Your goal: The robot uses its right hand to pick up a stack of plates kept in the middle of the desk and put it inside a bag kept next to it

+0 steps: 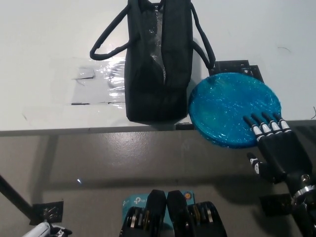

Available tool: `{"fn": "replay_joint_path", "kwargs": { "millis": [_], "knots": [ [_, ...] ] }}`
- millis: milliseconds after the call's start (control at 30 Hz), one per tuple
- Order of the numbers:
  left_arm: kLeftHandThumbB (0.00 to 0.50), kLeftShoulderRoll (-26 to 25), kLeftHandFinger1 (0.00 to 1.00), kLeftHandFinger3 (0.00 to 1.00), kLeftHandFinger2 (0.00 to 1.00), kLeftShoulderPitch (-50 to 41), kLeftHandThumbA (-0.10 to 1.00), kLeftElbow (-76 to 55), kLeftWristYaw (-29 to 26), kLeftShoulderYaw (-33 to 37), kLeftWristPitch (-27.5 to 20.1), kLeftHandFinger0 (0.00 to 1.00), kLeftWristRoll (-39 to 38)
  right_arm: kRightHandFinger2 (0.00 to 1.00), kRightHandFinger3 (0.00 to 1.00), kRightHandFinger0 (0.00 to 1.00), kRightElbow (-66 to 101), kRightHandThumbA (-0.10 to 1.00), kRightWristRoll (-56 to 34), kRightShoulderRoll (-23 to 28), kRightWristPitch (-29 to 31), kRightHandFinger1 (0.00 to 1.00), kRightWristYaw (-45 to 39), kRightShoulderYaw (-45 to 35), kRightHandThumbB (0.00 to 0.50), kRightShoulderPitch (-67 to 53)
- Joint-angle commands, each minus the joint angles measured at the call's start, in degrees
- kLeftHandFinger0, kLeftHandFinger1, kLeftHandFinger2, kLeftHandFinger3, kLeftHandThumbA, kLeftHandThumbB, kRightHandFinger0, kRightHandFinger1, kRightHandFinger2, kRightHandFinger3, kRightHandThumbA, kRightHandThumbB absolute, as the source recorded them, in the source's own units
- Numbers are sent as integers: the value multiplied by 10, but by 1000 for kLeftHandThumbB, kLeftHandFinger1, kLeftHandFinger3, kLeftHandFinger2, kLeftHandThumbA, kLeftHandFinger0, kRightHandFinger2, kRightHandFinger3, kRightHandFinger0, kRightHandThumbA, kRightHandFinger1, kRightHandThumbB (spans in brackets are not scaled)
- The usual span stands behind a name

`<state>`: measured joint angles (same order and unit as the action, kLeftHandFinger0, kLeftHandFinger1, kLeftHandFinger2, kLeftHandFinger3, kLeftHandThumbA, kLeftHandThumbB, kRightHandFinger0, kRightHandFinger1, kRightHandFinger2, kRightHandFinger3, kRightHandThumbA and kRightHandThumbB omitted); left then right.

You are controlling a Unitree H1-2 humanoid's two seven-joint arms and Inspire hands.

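While the stack of plates (229, 106), blue and wrapped in glossy film, lies flat at the near edge of the white desk (44, 39), its rim at six o'clock juts out past that edge. Over that rim, at the stack's five o'clock, hovers the robot's black right hand (274, 145), fingers spread and straight, their tips overlapping the blue surface, grasping nothing. Just beside the stack, at its nine o'clock and nearly touching it, stands the black bag (158, 64), upright, its mouth open only a narrow slit, handles drooping to either side. At the bag's nine o'clock a sheet of clear plastic (96, 84) lies flat on the desk. Only a sliver of the white left hand (47, 230) shows at seven o'clock in the frame; whether it is released or clenched cannot be told
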<state>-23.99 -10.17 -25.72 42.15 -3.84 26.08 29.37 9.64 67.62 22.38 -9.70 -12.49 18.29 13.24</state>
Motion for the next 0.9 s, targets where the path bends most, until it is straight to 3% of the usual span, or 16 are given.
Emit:
{"fn": "replay_joint_path", "kwargs": {
  "millis": [0, 367, 600, 700, 733, 767, 867],
  "knots": [
    [0, -17, 766, 859, 807, 5, -100, -14, -12, 0, 9, 769, -14, 1000, 1000, 1000, -31, 501, 3, -4, -10, 1000, 8, -10, 500, 28],
    [0, -3, 777, 892, 817, 5, -100, -14, 6, -9, 9, 789, 3, 1000, 1000, 1000, -164, 514, 24, -31, -23, 1000, 91, 7, 500, 44],
    [0, -10, 758, 858, 800, 3, -100, -18, -9, -1, 9, 766, -10, 1000, 1000, 1000, -263, 415, 50, -53, -34, 1000, 281, 9, 500, 72],
    [0, -10, 757, 858, 797, 1, -100, -19, -10, -1, 9, 766, -10, 1000, 1000, 1000, -267, 413, 49, -53, -34, 1000, 293, 10, 500, 72],
    [0, -10, 754, 845, 794, 0, -100, -17, -13, 0, 9, 760, -14, 1000, 1000, 1000, -272, 393, 48, -50, -12, 1000, 347, 13, 473, 75],
    [0, -7, 757, 852, 804, -3, -100, -13, -18, -1, 9, 764, -17, 1000, 1000, 1000, -286, 332, 48, -42, 38, 1000, 460, 23, 467, 87],
    [0, -8, 765, 859, 810, -3, -100, -12, -22, 1, 9, 779, -13, 1000, 1000, 1000, -293, 324, 49, -39, 49, 1000, 494, 31, 462, 95]
  ]
}}
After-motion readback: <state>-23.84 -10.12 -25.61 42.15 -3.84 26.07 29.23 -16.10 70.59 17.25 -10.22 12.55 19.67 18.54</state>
